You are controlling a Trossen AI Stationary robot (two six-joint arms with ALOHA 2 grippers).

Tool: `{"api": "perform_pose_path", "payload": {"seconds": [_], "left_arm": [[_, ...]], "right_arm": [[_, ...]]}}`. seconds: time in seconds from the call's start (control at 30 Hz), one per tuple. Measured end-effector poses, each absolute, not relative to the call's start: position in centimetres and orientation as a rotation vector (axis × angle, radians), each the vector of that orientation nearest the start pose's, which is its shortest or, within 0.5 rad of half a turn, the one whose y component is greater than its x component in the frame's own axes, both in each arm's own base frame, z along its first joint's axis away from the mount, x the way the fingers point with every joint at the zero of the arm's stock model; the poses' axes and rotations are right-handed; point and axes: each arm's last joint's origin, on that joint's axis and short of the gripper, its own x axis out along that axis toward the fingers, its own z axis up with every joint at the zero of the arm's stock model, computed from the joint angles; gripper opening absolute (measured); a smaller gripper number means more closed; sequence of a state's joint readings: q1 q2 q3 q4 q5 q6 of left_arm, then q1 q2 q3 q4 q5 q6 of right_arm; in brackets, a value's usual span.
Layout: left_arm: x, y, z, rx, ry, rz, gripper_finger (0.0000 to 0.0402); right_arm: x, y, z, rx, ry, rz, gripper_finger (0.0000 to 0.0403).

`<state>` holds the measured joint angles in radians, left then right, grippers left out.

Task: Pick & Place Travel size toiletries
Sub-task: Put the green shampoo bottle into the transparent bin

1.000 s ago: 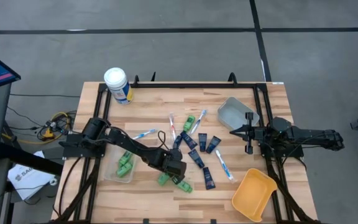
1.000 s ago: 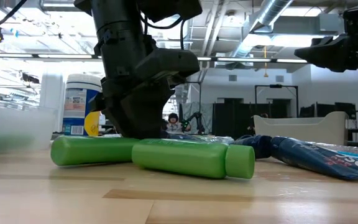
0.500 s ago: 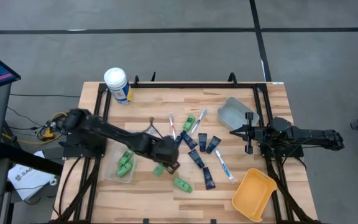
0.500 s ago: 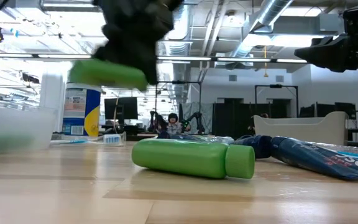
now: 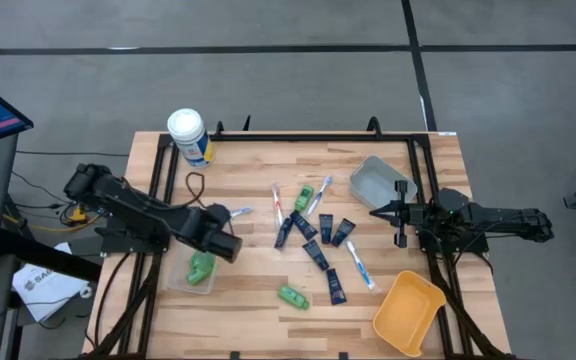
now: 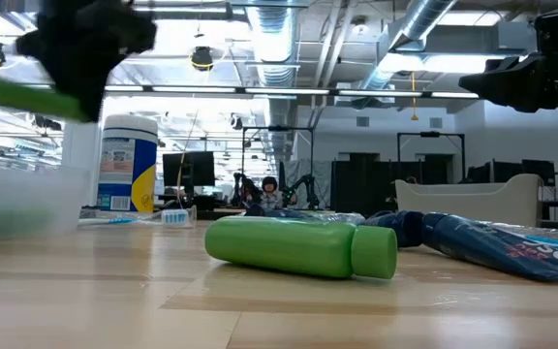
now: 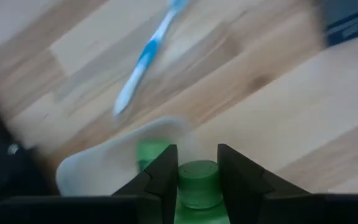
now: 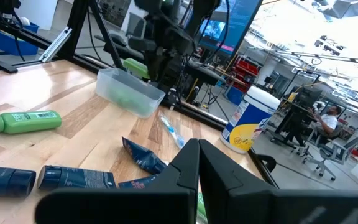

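My left gripper [image 5: 224, 247] is shut on a bright green small bottle [image 7: 197, 183] and hovers at the edge of a clear tray [image 5: 180, 277]. More green bottles [image 5: 201, 266] lie in that tray. Another green bottle [image 5: 293, 296] lies on its side near the near edge. Dark navy tubes [image 5: 316, 250] and slim toothbrushes [image 5: 276, 203] lie spread over the table's middle. My right gripper [image 5: 400, 218] waits shut above the table's right side, beside the grey bin. My left gripper pinches the green bottle between its two fingers [image 7: 163, 177], and the bottle's cap end [image 7: 198, 171] shows between them. The fingers come slanting down from above. The bottle is lifted clear and lies about level, above the clear tray's wall [image 7: 98, 165].
A white-lidded canister [image 5: 189, 135] stands at the far left corner. A grey bin [image 5: 376, 182] and a yellow bin [image 5: 408, 312] sit on the right. A blue toothbrush [image 5: 234, 213] lies just beyond the left gripper. Bare wood shows along the near edge.
My left gripper, shut on one of the two green bottles near the near edge, has risen and swung toward the table's left, to the clear tray. That bottle is lifted clear and carried along; the other green bottle has stayed where it lay.
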<state>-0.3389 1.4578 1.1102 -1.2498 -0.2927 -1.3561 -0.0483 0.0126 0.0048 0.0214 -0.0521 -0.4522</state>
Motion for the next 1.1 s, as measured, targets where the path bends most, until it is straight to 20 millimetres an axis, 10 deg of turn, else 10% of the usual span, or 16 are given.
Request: {"api": "perform_pose_path", "payload": {"seconds": [0.47, 0.83, 1.1], "left_arm": [[19.9, -5.8, 20.1, -0.581, 1.322, 1.056, 0.0100], [19.8, -5.8, 20.1, -0.575, 1.340, 1.055, 0.0222], [26.3, -8.4, 23.8, -0.586, 0.916, 0.480, 0.0223]], "right_arm": [[9.8, -0.3, 16.6, -0.453, -0.015, 0.001, 0.0000], [9.8, -0.3, 16.6, -0.453, -0.015, 0.001, 0.0000], [9.8, -0.3, 16.6, -0.453, -0.015, 0.001, 0.0000]]}}
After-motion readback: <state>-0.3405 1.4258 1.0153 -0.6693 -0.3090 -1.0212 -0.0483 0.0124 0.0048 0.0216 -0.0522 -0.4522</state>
